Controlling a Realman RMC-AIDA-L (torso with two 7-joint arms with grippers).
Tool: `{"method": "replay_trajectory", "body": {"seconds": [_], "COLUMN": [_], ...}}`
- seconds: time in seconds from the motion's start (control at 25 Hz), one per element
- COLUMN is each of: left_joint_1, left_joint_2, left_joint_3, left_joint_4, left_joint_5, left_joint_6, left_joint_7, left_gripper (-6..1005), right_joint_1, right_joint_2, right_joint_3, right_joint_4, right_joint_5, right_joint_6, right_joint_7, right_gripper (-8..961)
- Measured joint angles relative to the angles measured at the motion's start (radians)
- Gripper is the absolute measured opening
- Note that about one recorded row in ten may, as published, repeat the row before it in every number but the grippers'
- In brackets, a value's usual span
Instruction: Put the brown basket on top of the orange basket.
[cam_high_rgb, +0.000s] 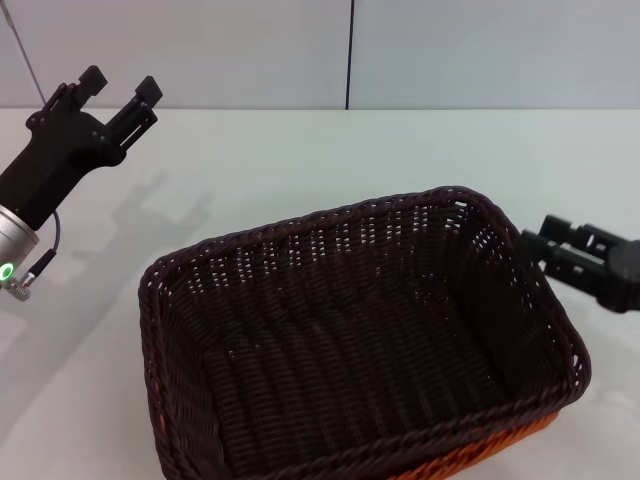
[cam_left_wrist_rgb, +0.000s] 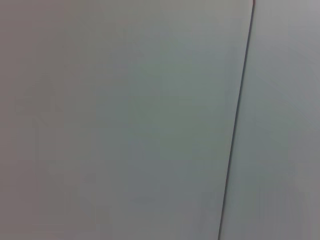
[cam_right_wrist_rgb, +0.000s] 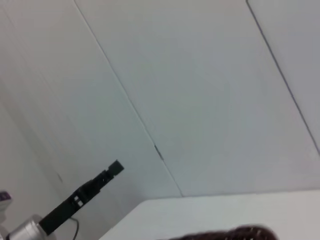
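The brown basket is nested on the orange basket, which shows only as an orange strip under its near right corner. The brown basket is empty. Its rim also shows at the edge of the right wrist view. My right gripper is open, just off the brown basket's right rim and holding nothing. My left gripper is open and empty, raised at the far left, well away from the baskets. The left arm also shows in the right wrist view.
The white table runs back to a pale wall with a dark vertical seam. The left wrist view shows only that wall and seam. The baskets reach the head view's lower edge.
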Motion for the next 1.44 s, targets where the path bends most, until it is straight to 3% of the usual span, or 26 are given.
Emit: {"method": "replay_trajectory", "body": {"seconds": [0.08, 0.32, 0.48, 0.68, 0.72, 0.92, 1.2, 1.44], "left_joint_1": [0.0, 0.003, 0.017, 0.036, 0.043, 0.046, 0.048, 0.054], "left_joint_2": [0.0, 0.0, -0.001, -0.006, -0.008, -0.009, -0.016, -0.012], "left_joint_3": [0.0, -0.004, -0.011, -0.025, -0.026, -0.026, -0.037, -0.076], "left_joint_4": [0.0, 0.0, 0.001, -0.012, -0.064, -0.16, -0.278, -0.298], "left_joint_5": [-0.001, -0.004, -0.007, -0.016, -0.05, -0.125, -0.221, -0.228], "left_joint_6": [0.0, 0.009, 0.056, 0.127, 0.194, 0.283, 0.329, 0.327], "left_joint_7": [0.0, 0.0, 0.0, 0.04, 0.114, 0.246, 0.378, 0.38], "left_gripper": [811, 811, 811, 811, 811, 811, 811, 811], "right_joint_1": [0.009, 0.066, 0.122, 0.246, 0.277, 0.401, 0.489, 0.528], "right_joint_2": [0.002, 0.001, 0.002, 0.0, 0.0, 0.0, -0.003, -0.001], "right_joint_3": [0.037, 0.185, 0.285, 0.45, 0.495, 0.652, 0.688, 0.684], "right_joint_4": [0.01, 0.144, 0.297, 0.589, 0.651, 0.84, 0.873, 0.909], "right_joint_5": [0.012, 0.14, 0.235, 0.354, 0.369, 0.459, 0.584, 0.614], "right_joint_6": [-0.012, -0.14, -0.2, -0.187, -0.177, -0.112, 0.032, 0.058], "right_joint_7": [-0.034, -0.257, -0.506, -0.893, -0.986, -1.292, -1.397, -1.401], "right_gripper": [626, 626, 626, 627, 627, 627, 626, 626]}}
